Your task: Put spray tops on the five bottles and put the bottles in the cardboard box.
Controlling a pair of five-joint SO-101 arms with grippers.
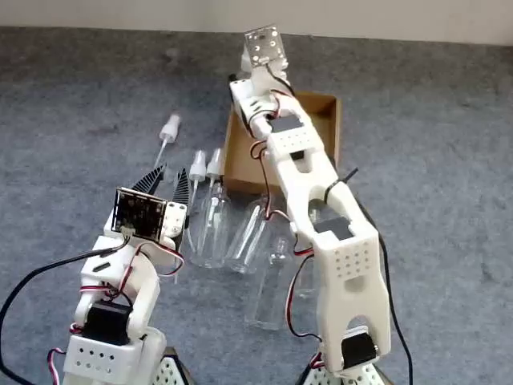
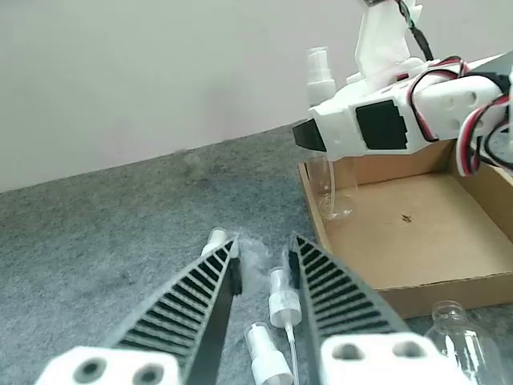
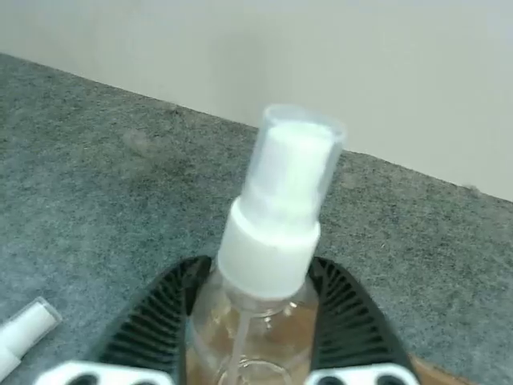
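My right gripper (image 3: 258, 271) is shut on a clear bottle (image 3: 240, 337) that carries a white spray top (image 3: 276, 208). In the left wrist view that bottle (image 2: 337, 188) hangs upright over the far left corner of the cardboard box (image 2: 433, 293). My left gripper (image 2: 263, 249) stands nearly shut above the carpet, with a loose spray top (image 2: 282, 297) below it. Two more spray tops (image 2: 264, 353) (image 2: 216, 237) lie close by. In the high view, three spray tops (image 1: 168, 132) (image 1: 197, 168) (image 1: 215, 164) lie left of the box (image 1: 325, 108). Uncapped clear bottles (image 1: 210, 224) (image 1: 248, 233) (image 1: 272, 281) lie between the arms.
Grey carpet covers the table, with a pale wall behind the box. My right arm (image 1: 309, 176) stretches over the lying bottles and hides part of the box. Open carpet lies to the far left and far right.
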